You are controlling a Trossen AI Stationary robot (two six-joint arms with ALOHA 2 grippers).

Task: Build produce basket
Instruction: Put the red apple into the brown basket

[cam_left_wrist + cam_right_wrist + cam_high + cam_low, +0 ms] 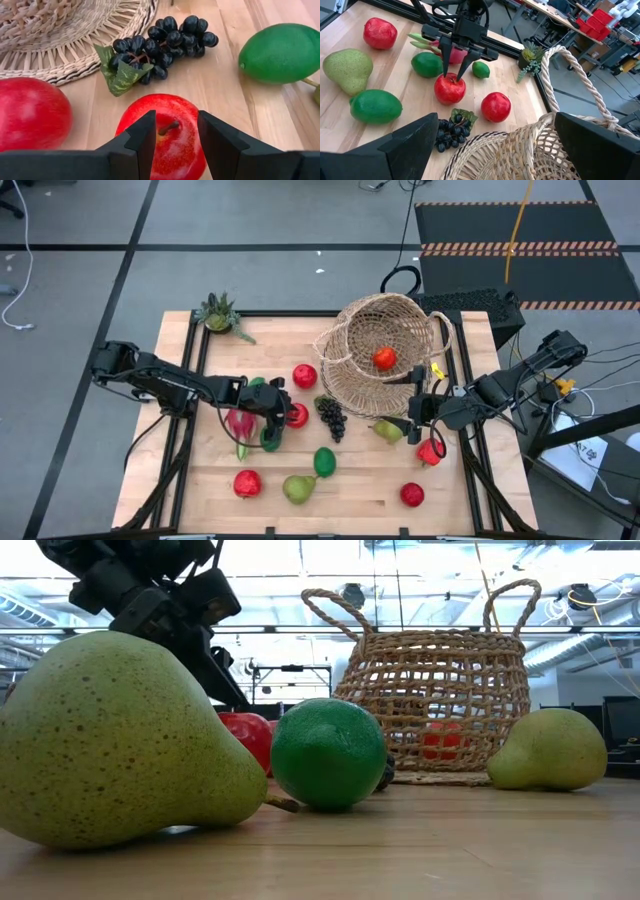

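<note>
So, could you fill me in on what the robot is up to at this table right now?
It is loading toy produce into the wicker basket, which holds one red piece so far. The left gripper stands over a red apple near the grapes, fingers open on either side of its top, not gripping. The right gripper waits open beside the basket, near a pear. Most fruit, including the lime, lies on the table.

A small spiky green potted plant [220, 315] stands at the far left corner of a pale wooden bench [350, 495]. Beyond the bench's far right lies a black floor mat [520, 240] with striped edges.
</note>
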